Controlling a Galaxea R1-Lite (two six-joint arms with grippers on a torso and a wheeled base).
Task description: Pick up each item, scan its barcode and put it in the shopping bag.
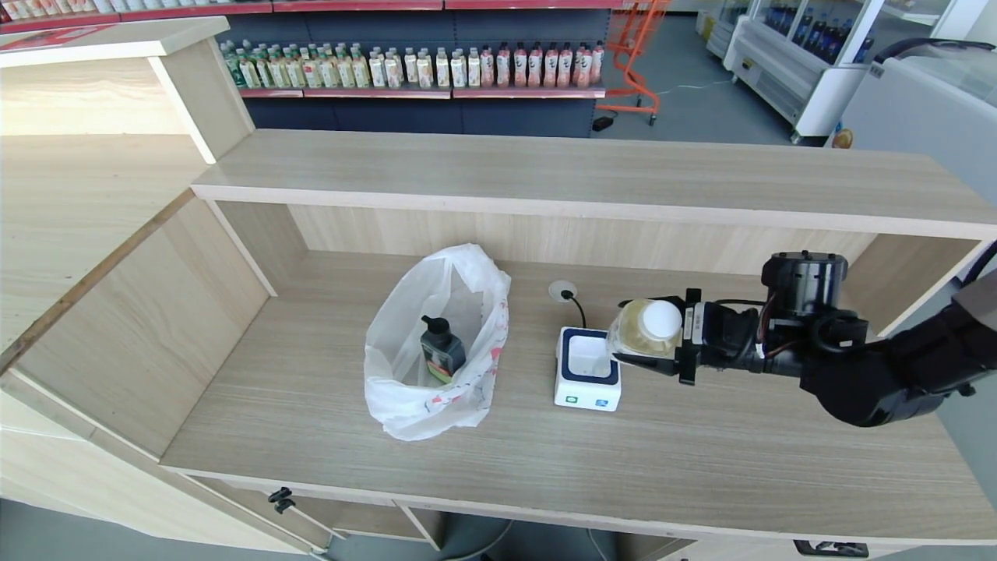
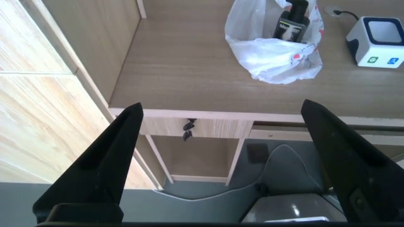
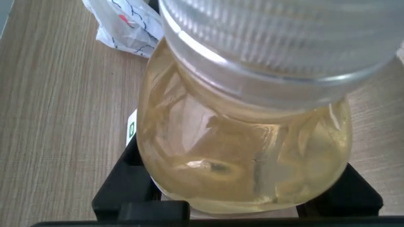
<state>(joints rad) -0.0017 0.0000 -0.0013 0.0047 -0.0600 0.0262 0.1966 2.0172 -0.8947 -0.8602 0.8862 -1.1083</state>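
Closest to the lens in the right wrist view is the jar (image 3: 246, 145), clear plastic with pale yellow liquid and a ribbed white lid. It is clamped between the black fingers of the right gripper (image 1: 637, 333). From the head view it hangs just above the right edge of the scanner, not touching it.

By size: the wooden counter (image 1: 701, 467) carries everything. The white shopping bag (image 1: 405, 389) stands slumped left of centre, its mouth open upward, with a dark pump bottle (image 1: 442, 351) already upright inside. The small white scanner (image 1: 588, 374) sits just beside the bag on its right, its window facing up.

Risks, as I judge them: the jar is round and smooth, so it could twist or slide in the fingers as it is turned. If the barcode does not face the window, the scan may fail. The bag is limp, so its rim could fold under the jar or catch a finger, and the jar could knock the pump bottle over.

The right arm comes in from the right, forearm roughly level above the counter, wrist pointing at the scanner. The left gripper (image 2: 221, 170) hangs spread and empty, high off the counter's near edge
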